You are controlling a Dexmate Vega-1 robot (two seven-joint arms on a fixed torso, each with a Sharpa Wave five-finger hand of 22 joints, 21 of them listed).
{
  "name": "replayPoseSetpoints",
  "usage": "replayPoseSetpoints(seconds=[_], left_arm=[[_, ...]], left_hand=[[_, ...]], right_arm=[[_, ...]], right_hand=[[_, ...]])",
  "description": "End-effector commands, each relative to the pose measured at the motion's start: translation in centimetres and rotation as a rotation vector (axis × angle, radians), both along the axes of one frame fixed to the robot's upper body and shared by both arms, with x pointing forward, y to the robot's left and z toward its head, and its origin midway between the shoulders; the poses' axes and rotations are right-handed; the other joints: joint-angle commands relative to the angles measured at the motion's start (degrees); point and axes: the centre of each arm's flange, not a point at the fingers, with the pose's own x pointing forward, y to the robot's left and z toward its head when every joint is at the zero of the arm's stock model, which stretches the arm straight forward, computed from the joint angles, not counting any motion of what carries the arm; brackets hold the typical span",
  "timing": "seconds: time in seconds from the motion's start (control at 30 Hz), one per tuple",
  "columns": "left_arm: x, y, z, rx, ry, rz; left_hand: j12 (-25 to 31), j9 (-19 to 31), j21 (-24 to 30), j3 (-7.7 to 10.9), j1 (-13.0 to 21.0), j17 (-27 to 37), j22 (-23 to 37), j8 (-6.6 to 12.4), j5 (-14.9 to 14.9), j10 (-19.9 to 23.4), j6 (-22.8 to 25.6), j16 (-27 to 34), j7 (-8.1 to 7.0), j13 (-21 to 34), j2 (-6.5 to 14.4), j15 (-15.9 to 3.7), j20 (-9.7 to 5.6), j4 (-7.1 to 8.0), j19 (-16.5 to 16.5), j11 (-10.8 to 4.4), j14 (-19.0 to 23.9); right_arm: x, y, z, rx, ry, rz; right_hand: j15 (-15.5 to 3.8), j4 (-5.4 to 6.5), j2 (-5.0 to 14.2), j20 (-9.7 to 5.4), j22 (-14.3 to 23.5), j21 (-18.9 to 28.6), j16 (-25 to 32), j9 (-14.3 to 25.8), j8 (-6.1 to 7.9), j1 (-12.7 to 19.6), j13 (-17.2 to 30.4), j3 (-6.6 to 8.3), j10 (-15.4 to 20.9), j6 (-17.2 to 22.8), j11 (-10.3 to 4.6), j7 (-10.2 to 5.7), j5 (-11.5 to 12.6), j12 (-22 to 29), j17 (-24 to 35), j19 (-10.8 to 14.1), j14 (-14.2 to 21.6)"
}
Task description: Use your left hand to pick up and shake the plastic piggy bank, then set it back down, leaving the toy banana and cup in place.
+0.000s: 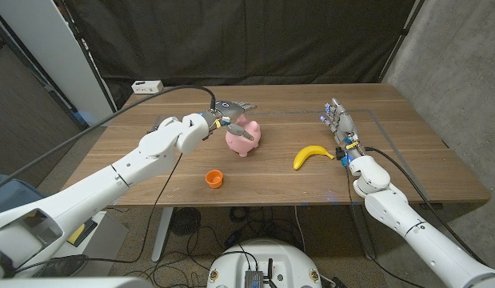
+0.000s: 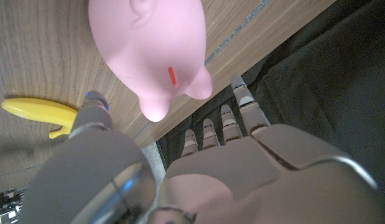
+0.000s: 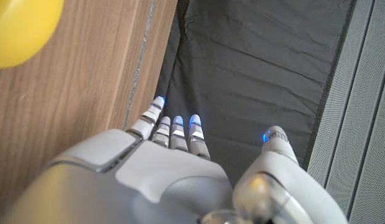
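I'm on the reach: my left robot hand, fingers spread and empty, flanks the pink piggy bank; next I close around its body; right robot hand waits open.

Black curtain hangs behind the wooden table; grey floor beside.

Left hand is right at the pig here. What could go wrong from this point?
The left hand sits beside the piggy bank with fingers apart, not visibly gripping; closing on that smooth rounded body could let it slip or topple. The toy banana and orange cup lie close enough that a slipped pig might knock them.
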Motion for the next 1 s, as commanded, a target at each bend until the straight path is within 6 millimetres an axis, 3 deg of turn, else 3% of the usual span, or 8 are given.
replayPoseSetpoints(seconds=[0.03,0.33,0.73,1.0], left_arm=[[0.4,-0.6,0.2,0.085,0.048,0.019],[1.1,-1.1,0.1,0.139,0.086,0.037],[2.3,-1.4,-0.3,0.162,0.163,0.068],[3.6,-1.6,-1.2,0.135,0.274,0.038]], left_hand=[[0.11,0.34,-0.56,0.25,3.84,0.26,0.12,-0.37,0.94,-2.68,-5.69,0.11,1.2,0.32,-0.34,0.24,0.04,0.22,1.44,0.63,-1.47],[0.33,0.39,-1.18,0.03,6.19,0.26,0.07,1.2,1.77,-3.82,-3.54,-0.07,1.92,0.47,-0.18,1.13,0.07,0.5,1.69,1.21,-3.28],[0.82,0.37,-1.49,-0.09,7.11,0.24,0.05,1.51,2.12,-3.22,-2.57,0.29,2.2,0.51,0.08,1.03,0.08,0.73,1.73,0.94,-2.87],[1.55,0.37,-1.24,0.05,8.59,0.22,0.15,1.74,2.58,-1.98,-1.58,0.79,3.36,0.58,1.08,1.31,-0.07,1.02,3.23,1.82,-1.55]], right_arm=[[0.3,0.3,0.1,0.001,0.006,0.007],[0.5,0.3,-0.1,0.005,0.014,0.011],[0.6,0.3,-0.3,0.003,0.024,0.015],[0.8,0.2,-0.7,0.006,0.036,0.016]], right_hand=[[0.37,-0.37,0.03,0.46,0.23,0.31,0.47,0.19,-0.05,0.67,0.3,0.24,0.38,0.29,0.43,-0.25,-0.08,0.27,0.18,0.09,0.18],[0.41,-0.39,0.06,0.67,0.24,0.3,0.51,0.2,-0.08,0.74,0.31,0.21,0.55,0.25,0.45,-0.31,-0.11,0.31,0.2,0.04,0.31],[0.61,-0.37,0.11,0.87,0.25,0.29,0.59,0.21,-0.08,0.77,0.33,0.16,0.76,0.28,0.47,-0.32,-0.14,0.36,0.23,-0.04,0.54],[0.76,-0.37,0.14,1.03,0.25,0.28,0.62,0.21,-0.07,0.81,0.34,0.15,0.95,0.32,0.44,-0.51,-0.16,0.41,0.25,-0.09,0.65]])
